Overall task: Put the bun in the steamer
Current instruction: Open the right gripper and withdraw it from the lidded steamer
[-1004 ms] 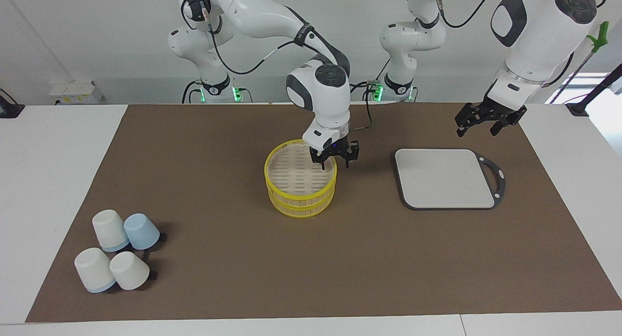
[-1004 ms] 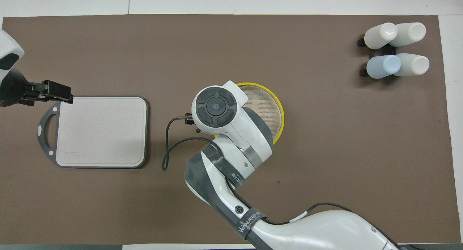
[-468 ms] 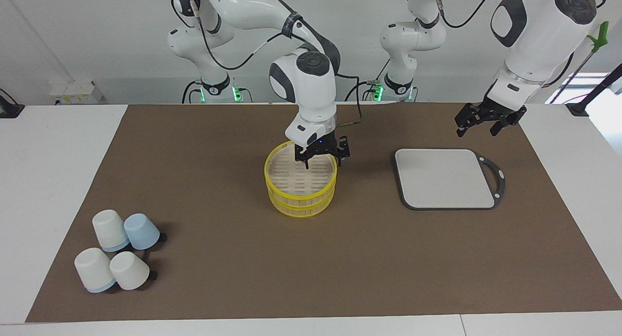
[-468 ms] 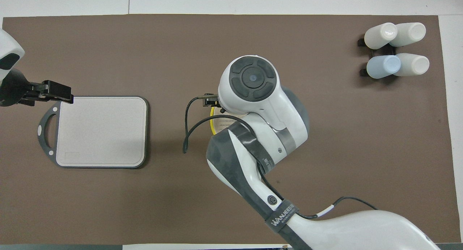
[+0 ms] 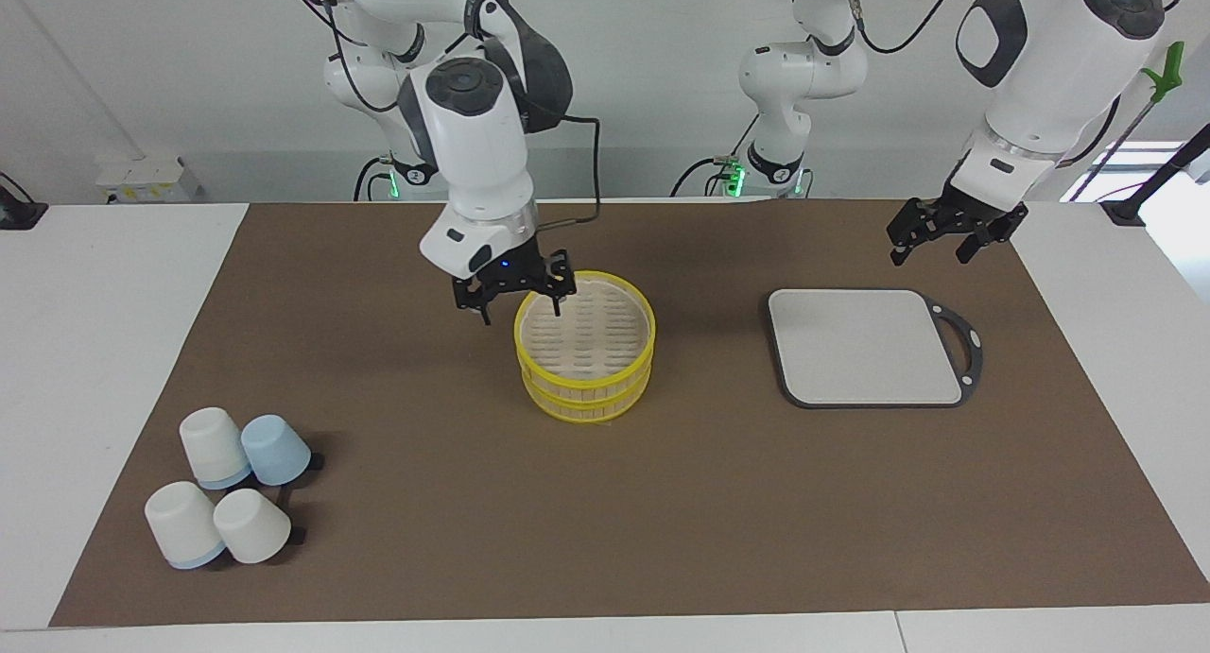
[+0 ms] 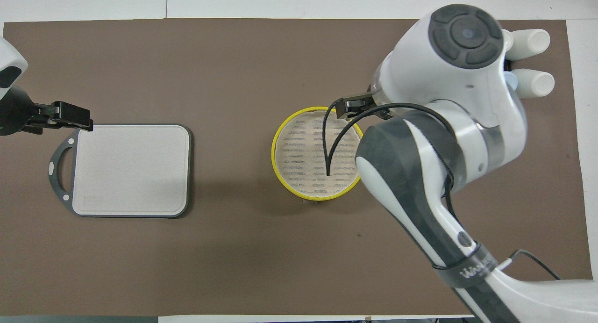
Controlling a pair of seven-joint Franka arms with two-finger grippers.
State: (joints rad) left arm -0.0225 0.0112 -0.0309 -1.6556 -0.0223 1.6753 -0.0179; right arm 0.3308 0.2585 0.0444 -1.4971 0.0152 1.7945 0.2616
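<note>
Right gripper: fingers spread wide, nothing between them. In the facing view it hangs at the 10 o'clock edge of the steamer, straddling the yellow rim: one fingertip over the slatted floor, the other over the brown mat. Can't tell if it touches the rim.

Steamer: two tiers stacked, top open, middle of the mat. Bun: can't make it out in either view. In the overhead view the right arm covers the steamer's edge toward its own end of the table.

Left gripper: also spread and empty. The arm waits. It sits at 1 o'clock of the grey board in the facing view, over the mat just off the corner by the handle.

The board lies flat at 3 o'clock of the steamer, well apart. Four upturned cups, three white and one blue, are bunched at 8 o'clock near the mat's corner.
</note>
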